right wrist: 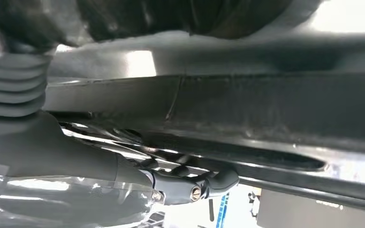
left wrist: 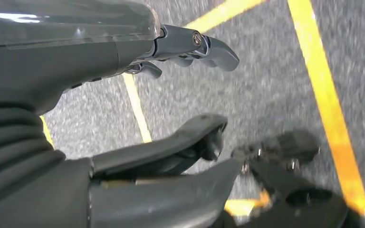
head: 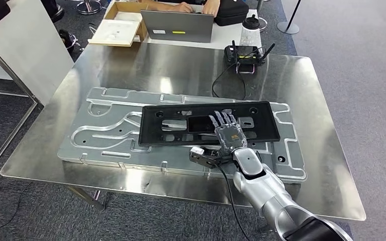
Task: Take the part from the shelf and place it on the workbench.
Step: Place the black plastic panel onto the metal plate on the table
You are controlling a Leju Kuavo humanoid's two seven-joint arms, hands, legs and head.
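Resting under right hand: part

Steel workbench, shiny top. Large machined aluminium fixture plate lies flat across the middle; black rectangular part sits on that plate. Far edge: small black router with antennas, cable trailing toward the plate.
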